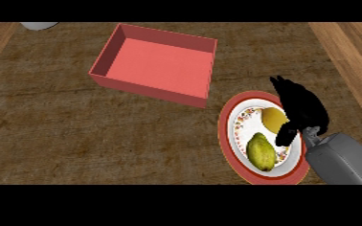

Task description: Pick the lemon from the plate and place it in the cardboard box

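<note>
Honestly, I judge the lemon (273,118) light, firm and a bit slick-skinned, best taken across its rounded middle. It sits on the red-rimmed patterned plate (228,139), just beside a greener, pointed fruit (261,152). My right hand (300,106) hangs over it, fingers (286,135) stretched out past it, thumb at its edge, not yet closed round it. The box (157,63), reddish and open-topped, lies on the wood-grain desk (106,134)

Wooden counter (106,134) — box (159,62), plate (230,139)
</note>
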